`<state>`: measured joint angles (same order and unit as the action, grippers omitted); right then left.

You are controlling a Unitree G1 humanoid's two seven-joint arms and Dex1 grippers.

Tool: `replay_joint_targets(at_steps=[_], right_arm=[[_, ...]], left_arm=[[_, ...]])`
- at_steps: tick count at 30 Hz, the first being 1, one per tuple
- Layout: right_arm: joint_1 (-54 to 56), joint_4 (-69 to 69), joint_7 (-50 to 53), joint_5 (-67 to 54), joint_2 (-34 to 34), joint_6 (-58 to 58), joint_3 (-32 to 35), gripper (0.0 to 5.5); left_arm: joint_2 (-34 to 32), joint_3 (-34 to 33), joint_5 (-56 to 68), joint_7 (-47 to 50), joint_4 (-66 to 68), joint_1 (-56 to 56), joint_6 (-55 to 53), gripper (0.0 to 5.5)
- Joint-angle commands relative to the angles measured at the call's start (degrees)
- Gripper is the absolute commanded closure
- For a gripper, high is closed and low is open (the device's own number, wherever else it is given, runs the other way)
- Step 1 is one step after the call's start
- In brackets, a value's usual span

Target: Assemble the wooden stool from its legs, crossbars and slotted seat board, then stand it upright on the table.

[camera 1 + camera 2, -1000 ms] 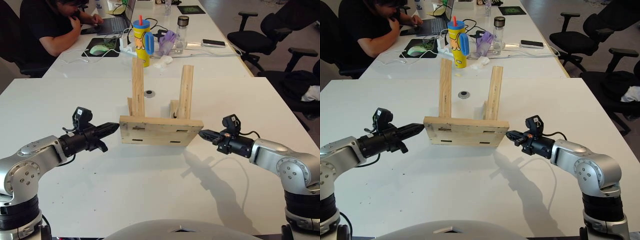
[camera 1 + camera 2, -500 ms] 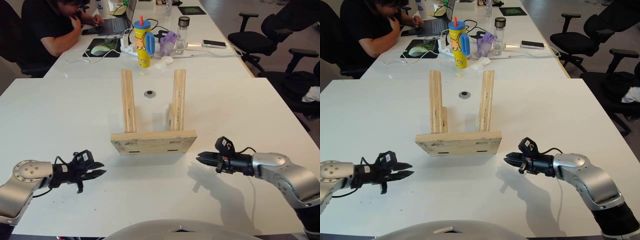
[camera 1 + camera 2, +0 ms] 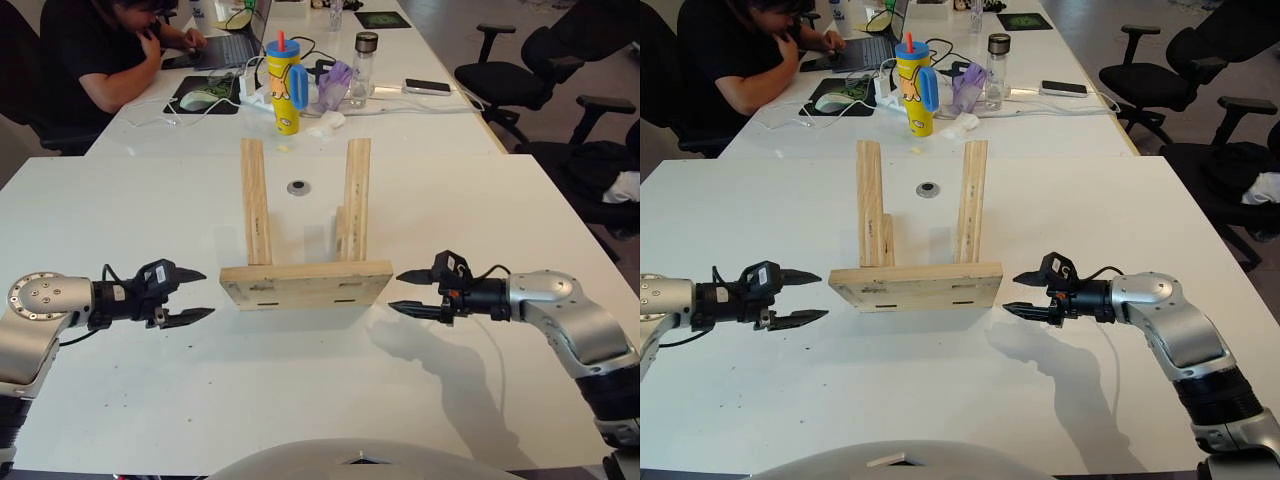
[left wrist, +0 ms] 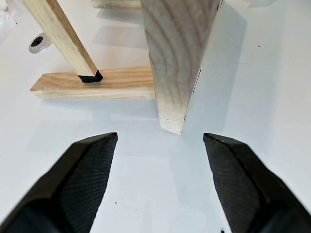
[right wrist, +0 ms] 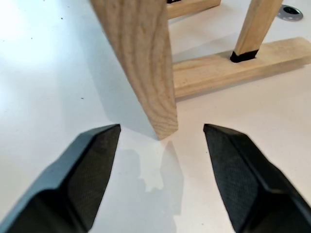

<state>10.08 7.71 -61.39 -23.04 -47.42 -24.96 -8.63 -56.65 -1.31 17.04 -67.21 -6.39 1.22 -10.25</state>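
on the white tabletop (image 3: 300, 400) the stool (image 3: 356, 200) lies on its side, legs pointing away, seat board (image 3: 305, 284) on edge; likely stiff, fairly light wood, best pinched at the board's ends, where left gripper (image 3: 205, 293) and right gripper (image 3: 396, 292) wait wide open, empty

Yellow cup (image 3: 285, 85), bottle (image 3: 363, 62), phone (image 3: 427, 86) behind

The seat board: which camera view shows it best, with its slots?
The left eye view: the whole seat board stands on its edge, slotted face toward the camera. The right eye view shows the same. Each wrist view shows one end, close up.
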Motion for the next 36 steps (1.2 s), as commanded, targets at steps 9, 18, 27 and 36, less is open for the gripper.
replay_joint_targets(at_steps=[9, 18, 27, 36], right_arm=[[7.65, -4.88, -3.86, 4.01, 5.48, 4.36, -3.90, 2.38], [7.74, -4.27, -5.90, 3.24, 6.58, 3.83, -3.40, 3.62], [8.49, 9.12, -12.82, -11.65, 2.18, -15.94, 0.55, 3.90], [51.07, -8.42, -24.47, -62.21, -12.38, -63.45, 10.19, 3.93]], left_arm=[[4.57, 8.60, -5.88, -3.85, 4.96, 9.77, 6.90, 2.24], [4.55, 8.93, -3.82, -6.97, 4.07, 10.59, 5.48, 3.18], [-0.34, 2.58, 12.86, -14.03, -9.16, 8.67, -12.26, 4.16], [-13.98, -8.84, 53.89, -21.82, -7.99, 32.54, -52.27, 4.19]])
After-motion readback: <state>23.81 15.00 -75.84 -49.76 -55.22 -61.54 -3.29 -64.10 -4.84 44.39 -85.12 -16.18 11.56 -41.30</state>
